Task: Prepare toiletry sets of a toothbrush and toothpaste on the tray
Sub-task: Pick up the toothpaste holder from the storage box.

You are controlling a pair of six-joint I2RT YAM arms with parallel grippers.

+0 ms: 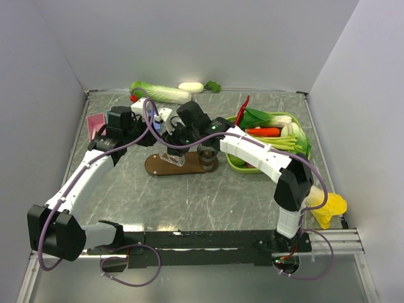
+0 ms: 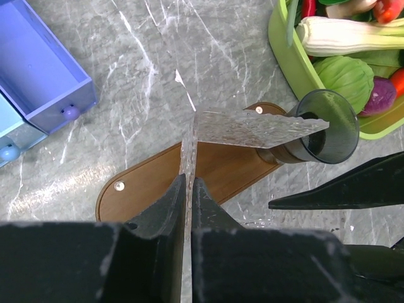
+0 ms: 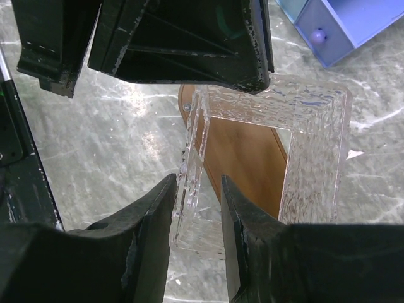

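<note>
The dark brown oval tray lies mid-table, with a dark tumbler on its right end. Above the tray hangs a clear textured open-sided box. My left gripper is shut on one thin wall of it. My right gripper is open and straddles another wall. That wall lies against the left finger, with a gap to the right finger. Through the box the tray shows below. No toothbrush or toothpaste is in view.
A lime-green basket of vegetables stands right of the tray. A blue compartment box sits to the left. Leafy vegetables lie along the back wall, and a yellow object at the right front.
</note>
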